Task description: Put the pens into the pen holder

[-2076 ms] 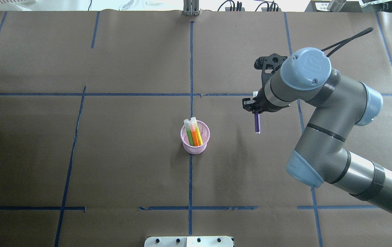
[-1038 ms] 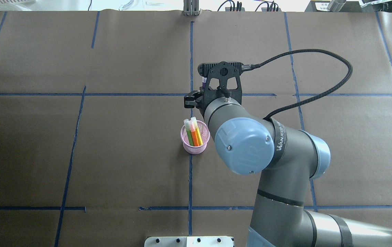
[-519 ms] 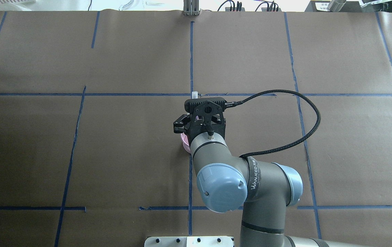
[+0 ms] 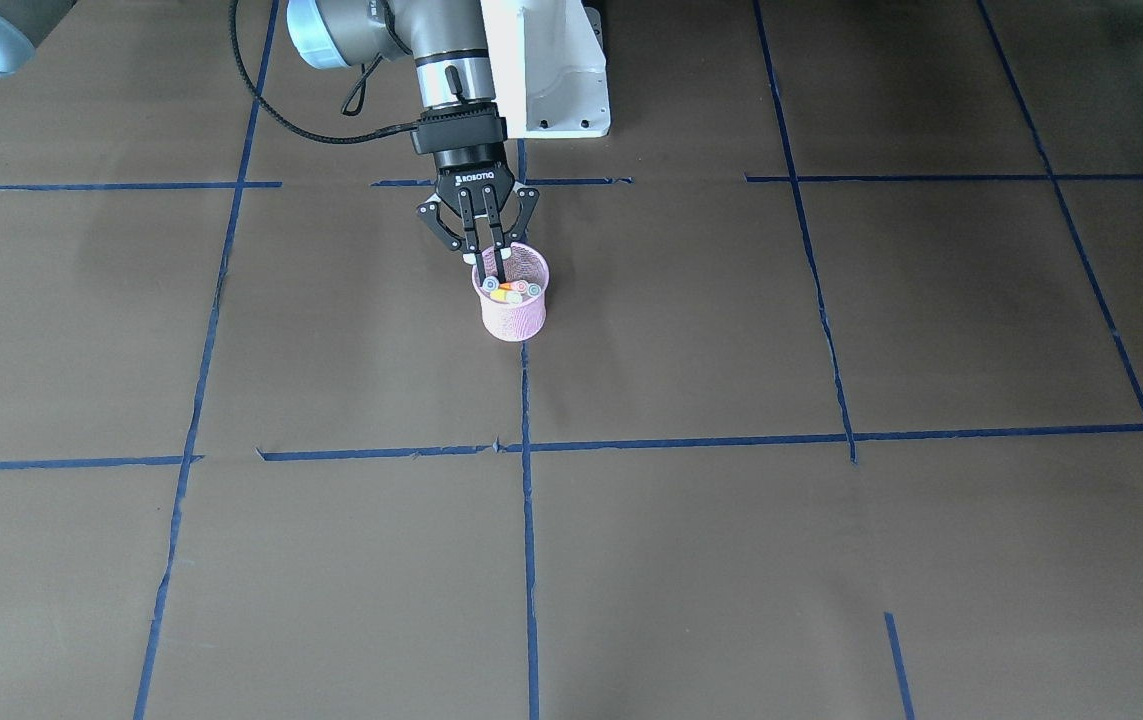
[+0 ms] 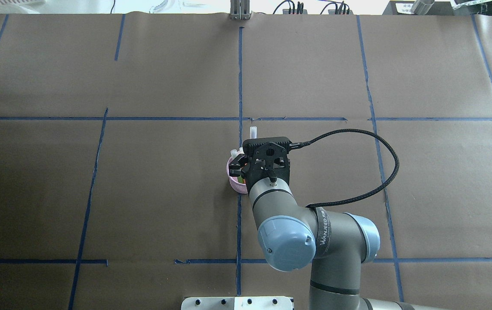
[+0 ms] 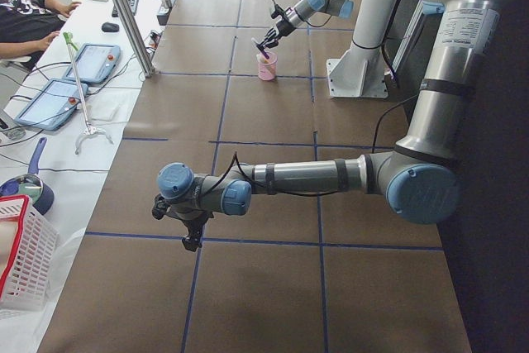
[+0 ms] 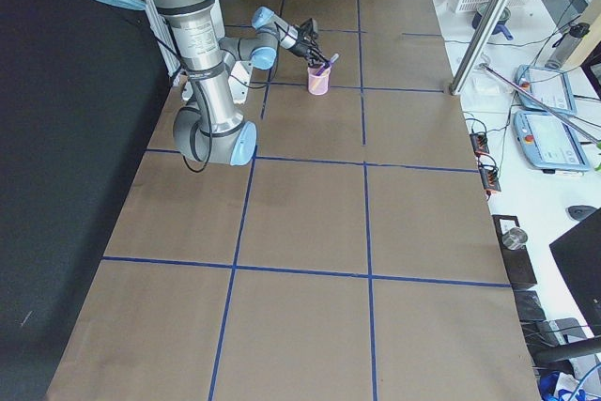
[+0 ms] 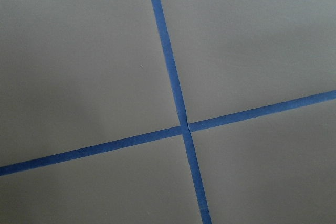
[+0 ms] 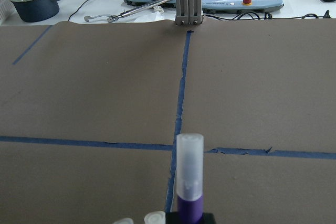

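Note:
The pink mesh pen holder [image 4: 513, 318] stands at the table's middle and also shows in the overhead view [image 5: 230, 171]. The green and orange pens stand inside it, pale caps up [image 4: 509, 292]. My right gripper [image 4: 489, 268] hangs over the holder's robot-side rim, shut on the purple pen [image 9: 189, 203]. The purple pen is tilted; its clear cap [image 5: 253, 130] pokes out past the wrist camera mount, and its lower end is at the holder's mouth [image 7: 324, 66]. My left gripper [image 6: 192, 241] hovers low over bare table far from the holder; I cannot tell whether it is open.
Blue tape lines grid the brown table paper [image 5: 99, 181]. The robot's white base plate [image 4: 551, 70] is just behind the holder. Off the table's far side stand tablets [image 6: 54, 103], a metal post [image 6: 124, 14] and a basket [image 6: 21, 262].
My right arm has carried the purple pen from the table's right side to the holder and swung round over it, now covering most of the holder from above.

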